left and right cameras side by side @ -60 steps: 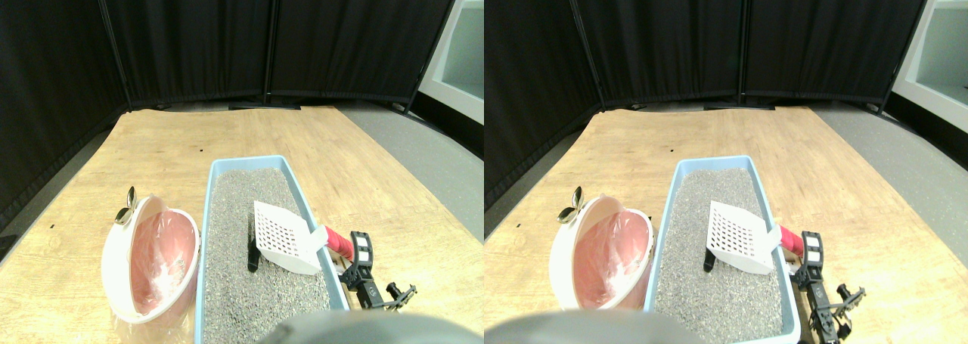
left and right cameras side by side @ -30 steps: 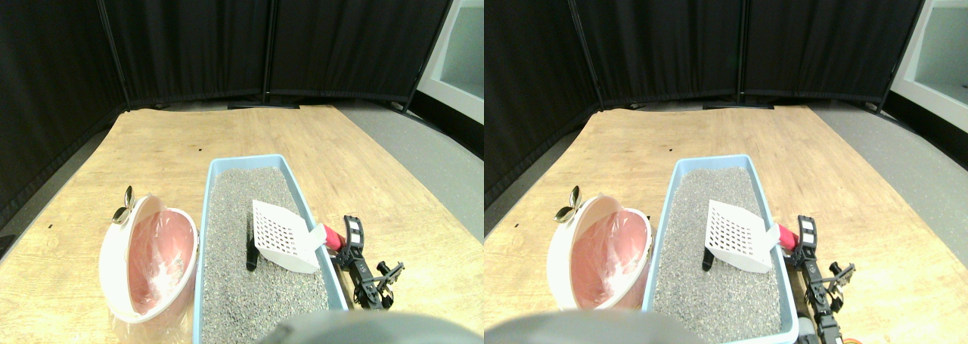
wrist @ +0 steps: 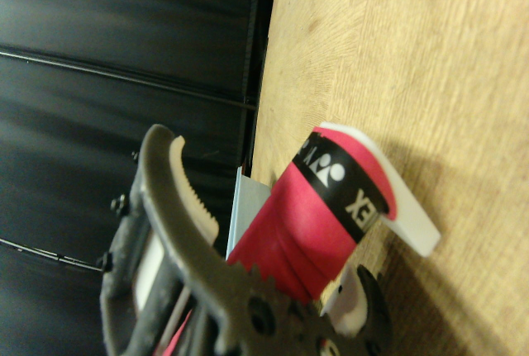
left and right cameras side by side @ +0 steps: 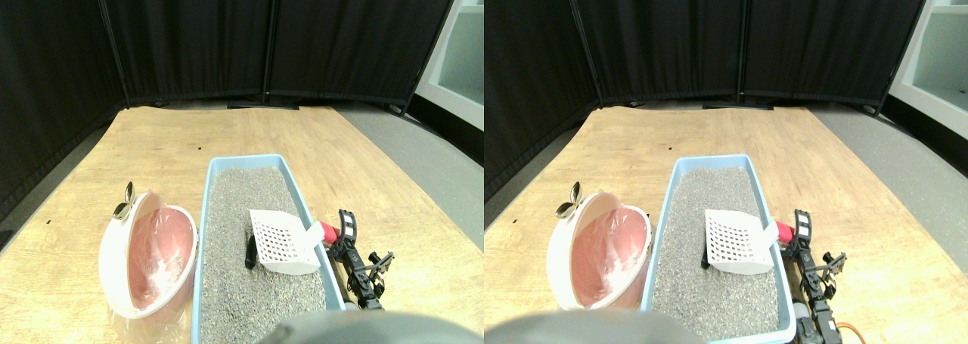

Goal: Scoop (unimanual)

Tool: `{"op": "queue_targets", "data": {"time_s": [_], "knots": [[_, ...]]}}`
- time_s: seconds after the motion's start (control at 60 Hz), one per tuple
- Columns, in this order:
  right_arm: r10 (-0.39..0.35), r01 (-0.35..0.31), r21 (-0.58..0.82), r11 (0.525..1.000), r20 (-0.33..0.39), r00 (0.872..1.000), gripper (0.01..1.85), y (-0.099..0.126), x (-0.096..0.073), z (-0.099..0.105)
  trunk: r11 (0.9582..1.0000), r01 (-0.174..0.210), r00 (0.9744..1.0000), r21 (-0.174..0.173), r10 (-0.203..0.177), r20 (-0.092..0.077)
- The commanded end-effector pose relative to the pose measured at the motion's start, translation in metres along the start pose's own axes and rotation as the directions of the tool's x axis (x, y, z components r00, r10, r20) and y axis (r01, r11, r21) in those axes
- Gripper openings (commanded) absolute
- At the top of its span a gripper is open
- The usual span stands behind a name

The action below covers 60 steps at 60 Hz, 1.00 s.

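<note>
Reaching in from the lower right, the right gripper (left and right cameras side by side: 342,234) sits just outside the right wall of the light-blue litter tray (left and right cameras side by side: 302,194), at the red-wrapped handle (left and right cameras side by side: 327,230) of the white slotted scoop (left and right cameras side by side: 281,242). In the wrist view the red handle (wrist: 310,224) lies alongside the dark toothed jaw, but the contact point is not visible; whether the jaws are apart, together or clamped on the handle cannot be determined.

Scoop position: the perforated blade is over the grey litter (left and right cameras side by side: 242,283) in the right middle part of the tray, and the handle crosses the tray's right rim. A small dark object (left and right cameras side by side: 249,251) lies on the litter just left of the blade.

Left of the tray, touching or just beside its left wall, stands a white bin (left and right cameras side by side: 113,264) lined with a pink bag (left and right cameras side by side: 159,249), tilted with its opening toward the tray. A small metallic clip-like item (left and right cameras side by side: 125,204) sits at its far rim.

All items rest on a wooden table top (left and right cameras side by side: 166,147). Black curtains (left and right cameras side by side: 227,34) close off the far side.
</note>
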Motion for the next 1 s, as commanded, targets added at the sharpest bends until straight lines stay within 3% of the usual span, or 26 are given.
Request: {"op": "queue_targets", "data": {"time_s": [0.017, 0.083, 0.15, 0.633, 0.683, 0.917, 1.0], "knots": [[0.016, -0.015, -0.019, 1.0, 0.054, 0.998, 0.79, 0.003, 0.003, 0.006, 0.9998, -0.013, 0.9996, -0.016, 0.013, -0.023], [0.036, -0.033, -0.051, 0.998, 0.057, 0.998, 0.24, 0.004, 0.003, 0.008, 0.9998, -0.011, 0.9996, -0.017, 0.011, -0.025], [0.064, -0.059, -0.06, 0.996, 0.082, 0.995, 0.06, 0.004, 0.003, 0.008, 0.9998, -0.011, 0.9996, -0.017, 0.011, -0.025], [0.046, -0.033, -0.105, 0.994, 0.127, 0.991, 0.06, 0.002, -0.01, 0.023, 0.9995, -0.013, 0.9998, -0.029, 0.013, -0.013], [0.085, -0.065, -0.122, 0.99, 0.165, 0.983, 0.06, 0.004, -0.013, 0.03, 0.9995, -0.013, 0.9998, -0.029, 0.013, -0.013], [0.145, -0.099, -0.197, 0.975, 0.23, 0.962, 0.06, 0.012, -0.019, 0.066, 0.999, -0.007, 1.0, -0.043, 0.007, -0.007], [0.191, -0.124, -0.258, 0.958, 0.252, 0.949, 0.06, 0.015, -0.018, 0.08, 0.9986, -0.008, 1.0, -0.052, 0.007, -0.005]]}}
